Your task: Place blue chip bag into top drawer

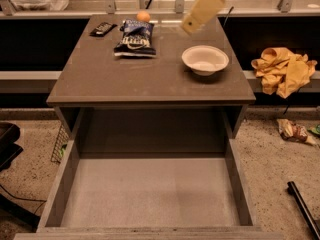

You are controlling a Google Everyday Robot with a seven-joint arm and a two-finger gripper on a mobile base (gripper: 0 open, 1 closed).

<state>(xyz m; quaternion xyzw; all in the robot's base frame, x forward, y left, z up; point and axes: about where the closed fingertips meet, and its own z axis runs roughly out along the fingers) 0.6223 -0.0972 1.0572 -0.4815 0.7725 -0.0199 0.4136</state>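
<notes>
The hand point(190, 25) is pale yellow and hangs in the air near the top of the frame, a little right of the middle. It is above the back of the counter point(150, 81) and touches nothing. Whether it is spread or pressed together cannot be told. Just below it, a bit to the right, sits a white bowl point(205, 60). Left of the hand, the blue chip bag point(135, 38) lies flat on the counter, near the back. A small orange ball point(143, 16) sits just behind the bag. A small black packet point(102, 29) lies to the bag's left. Below the counter, the top drawer point(64, 186) is pulled wide open, and its pale grey bottom shows. A yellow cloth point(282, 69) lies at the right of the frame.
</notes>
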